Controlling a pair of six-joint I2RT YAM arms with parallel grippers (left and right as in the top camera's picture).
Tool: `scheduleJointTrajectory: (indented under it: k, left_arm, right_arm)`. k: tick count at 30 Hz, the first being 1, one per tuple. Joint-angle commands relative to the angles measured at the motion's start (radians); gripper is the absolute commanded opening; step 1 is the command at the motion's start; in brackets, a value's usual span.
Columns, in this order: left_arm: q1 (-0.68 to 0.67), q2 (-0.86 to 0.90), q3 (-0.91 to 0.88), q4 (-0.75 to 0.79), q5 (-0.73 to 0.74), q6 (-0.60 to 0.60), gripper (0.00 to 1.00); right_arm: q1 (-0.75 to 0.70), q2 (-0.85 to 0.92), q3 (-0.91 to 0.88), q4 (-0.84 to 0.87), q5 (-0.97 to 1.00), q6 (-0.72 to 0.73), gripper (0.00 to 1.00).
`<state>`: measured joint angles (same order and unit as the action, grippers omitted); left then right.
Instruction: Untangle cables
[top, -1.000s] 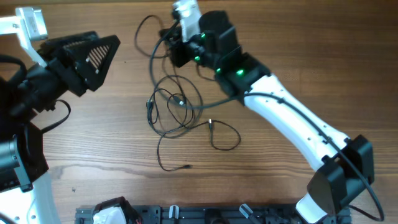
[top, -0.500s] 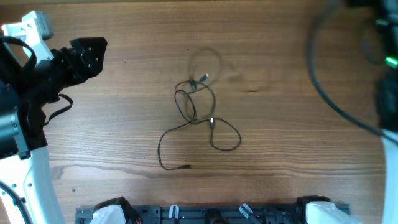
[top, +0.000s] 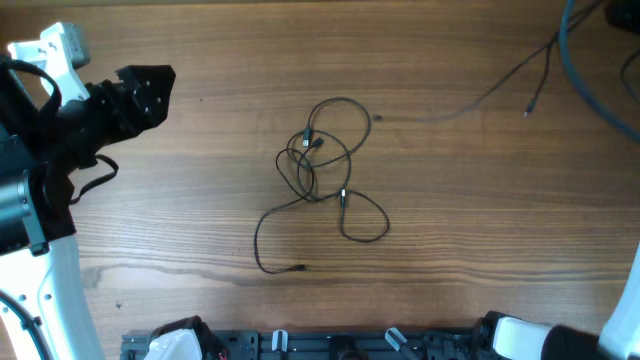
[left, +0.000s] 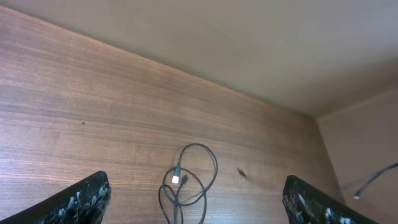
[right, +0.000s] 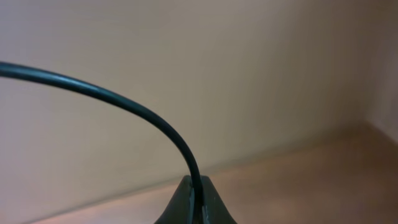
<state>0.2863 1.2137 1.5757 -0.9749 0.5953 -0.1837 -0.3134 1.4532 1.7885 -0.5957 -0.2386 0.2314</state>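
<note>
Fingers (left: 74, 200) of my left gripper (top: 152, 92) stand spread wide with nothing between them, and the gripper hangs above bare table (top: 450, 230). Straight ahead of it, well apart, lies the knot of cables (top: 318, 165): several thin black loops crossing one another flat on the wood, with a small pale plug (top: 307, 142) in the thick of them. A loose tail (top: 262, 240) leaves the knot on its underside in the overhead view and ends in a plug end (top: 301, 268) that lies clear of everything.

Farthest from the left gripper, beyond the knot, the lifted cable (top: 540, 75) hangs off the table with its plug dangling. My right gripper (right: 194, 200) is out of the overhead view. Its own camera shows the fingers pressed together on a dark cord, so I judge it is pinching that cable.

I expect these cords to be very light and limp, sagging wherever they are let go, and thin enough to slip from a loose pinch. I would grip just behind the plug end of the loose tail. Tugging mid-loop would probably tighten the crossings.
</note>
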Motion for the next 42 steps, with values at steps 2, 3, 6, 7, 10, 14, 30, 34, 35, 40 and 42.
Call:
scheduleJointTrajectory:
  k: [2, 3, 6, 7, 10, 14, 30, 34, 35, 40, 42]
  left_arm:
    - [-0.001, 0.008, 0.003, -0.010, -0.007, 0.021, 0.90]
    - [-0.001, 0.010, 0.003, -0.010, -0.007, 0.021, 0.90]
    - [-0.001, 0.012, 0.003, -0.010, -0.006, 0.020, 0.90]
    - [-0.001, 0.012, 0.003, -0.011, -0.007, 0.020, 0.90]
    - [-0.001, 0.012, 0.003, -0.017, -0.007, 0.020, 0.89]
    - [-0.001, 0.013, 0.003, -0.039, -0.007, 0.020, 0.89]
    - [-0.001, 0.017, 0.003, -0.088, -0.014, 0.021, 0.90]
    - [-0.001, 0.017, 0.003, -0.089, -0.013, 0.021, 0.90]
    - [-0.001, 0.017, 0.003, -0.088, -0.014, 0.021, 0.90]
    - [-0.001, 0.017, 0.003, -0.089, -0.014, 0.020, 0.90]
    - [-0.001, 0.017, 0.003, -0.090, -0.013, 0.020, 0.89]
  right_arm:
    - [-0.237, 0.116, 0.002, -0.107, -0.087, 0.008, 0.04]
    - [-0.285, 0.140, 0.002, -0.115, -0.130, 0.008, 0.04]
    - [-0.391, 0.213, 0.002, -0.142, -0.237, 0.008, 0.04]
    - [-0.399, 0.229, 0.002, -0.156, -0.233, 0.003, 0.04]
    - [-0.386, 0.315, -0.017, -0.212, -0.219, -0.020, 0.04]
    - [-0.358, 0.498, -0.017, -0.283, -0.150, -0.018, 0.04]
    - [-0.306, 0.677, -0.017, -0.479, -0.394, 0.208, 0.60]
    - [-0.127, 0.677, -0.017, -0.480, -0.231, 0.085, 0.04]
    - [-0.055, 0.681, -0.017, -0.478, -0.089, 0.113, 0.04]
    - [0.180, 0.689, -0.017, -0.428, 0.301, 0.202, 0.04]
    - [0.216, 0.699, -0.017, -0.427, 0.409, 0.254, 0.04]
